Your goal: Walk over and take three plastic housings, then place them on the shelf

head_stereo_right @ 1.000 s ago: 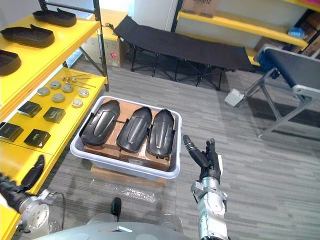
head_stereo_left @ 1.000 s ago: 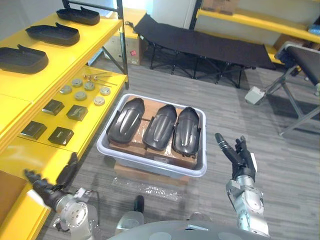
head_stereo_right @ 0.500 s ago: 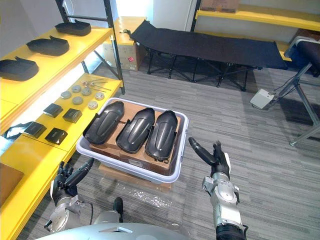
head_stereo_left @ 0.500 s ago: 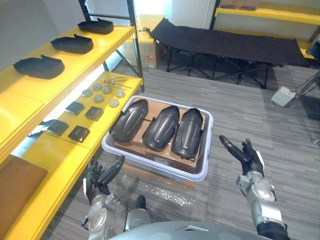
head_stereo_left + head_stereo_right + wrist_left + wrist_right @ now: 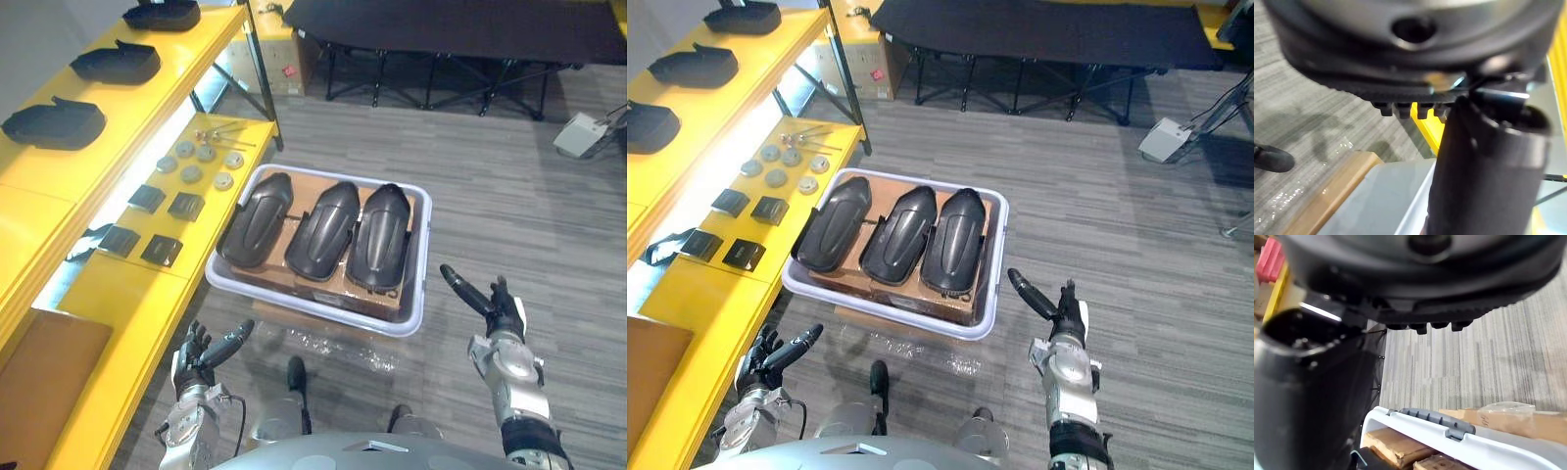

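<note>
Since the earlier frame the whole view has been shifted downward by the camera. The three plastic housings (image 5: 323,228) are found unmoved in the grey bin (image 5: 425,257), laid side by side, domed side up, with long axes running from near rim to far rim. The bin is set on cardboard (image 5: 284,318) just beside the yellow shelf (image 5: 98,323). The left hand (image 5: 201,357) and right hand (image 5: 500,311) are held spread and empty, off the bin's near corners.
</note>
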Available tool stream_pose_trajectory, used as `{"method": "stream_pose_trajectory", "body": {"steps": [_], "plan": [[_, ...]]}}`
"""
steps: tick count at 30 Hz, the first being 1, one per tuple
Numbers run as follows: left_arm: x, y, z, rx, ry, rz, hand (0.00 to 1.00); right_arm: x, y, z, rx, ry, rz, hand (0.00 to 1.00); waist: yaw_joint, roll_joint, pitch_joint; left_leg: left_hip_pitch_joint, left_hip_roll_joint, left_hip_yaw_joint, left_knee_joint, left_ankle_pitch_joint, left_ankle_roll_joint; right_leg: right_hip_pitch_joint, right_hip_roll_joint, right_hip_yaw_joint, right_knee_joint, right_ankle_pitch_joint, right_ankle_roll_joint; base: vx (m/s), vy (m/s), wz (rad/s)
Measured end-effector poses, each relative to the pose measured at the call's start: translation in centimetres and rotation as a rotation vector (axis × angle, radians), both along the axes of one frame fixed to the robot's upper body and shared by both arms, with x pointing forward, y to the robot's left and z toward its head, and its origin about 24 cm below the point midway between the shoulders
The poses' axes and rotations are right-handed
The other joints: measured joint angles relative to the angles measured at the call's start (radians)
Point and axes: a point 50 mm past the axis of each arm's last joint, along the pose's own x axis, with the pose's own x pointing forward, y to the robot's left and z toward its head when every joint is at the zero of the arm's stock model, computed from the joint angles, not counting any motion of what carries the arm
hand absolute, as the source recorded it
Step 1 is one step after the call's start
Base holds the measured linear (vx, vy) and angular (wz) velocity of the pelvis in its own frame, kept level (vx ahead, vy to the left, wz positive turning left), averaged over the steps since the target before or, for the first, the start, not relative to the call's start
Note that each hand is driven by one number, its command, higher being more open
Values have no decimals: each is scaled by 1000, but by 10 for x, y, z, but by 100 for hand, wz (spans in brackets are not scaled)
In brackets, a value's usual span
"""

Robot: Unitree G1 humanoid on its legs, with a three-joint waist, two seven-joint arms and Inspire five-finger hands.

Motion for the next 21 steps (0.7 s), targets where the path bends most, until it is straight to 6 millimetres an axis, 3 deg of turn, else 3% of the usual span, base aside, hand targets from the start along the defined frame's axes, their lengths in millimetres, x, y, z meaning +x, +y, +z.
{"method": "stream_pose_trajectory", "body": {"steps": [4, 8, 14, 21], "plan": [[2, -1, 0, -17, -9, 14, 100, 16, -8, 18, -67, -43, 11, 100, 14, -13, 28, -30, -3, 0, 4, 19, -4, -44, -7, 14, 34, 3, 0, 1, 4, -4], [13, -9, -1, -24, -13, -27, 100, 35, -10, 39, -130, -96, 35, 100, 12, -24, 63, -36, -16, 7, 5, 32, 12, -70, -23, 29, 71, -3, -1, 35, -12, -4], [31, -10, 7, -5, -83, -38, 100, 64, -18, 74, -223, -136, 74, 100, 2, -14, 126, -55, -27, 7, 5, 41, 23, -107, -35, 39, 103, -8, 2, -35, -2, 0], [35, -5, 9, 28, -87, -45, 100, 94, -18, 99, -262, -116, 142, 100, -7, -11, 168, -64, -30, 0, 5, 48, 29, -115, -38, 35, 109, -5, 5, -20, -3, 2]]}}
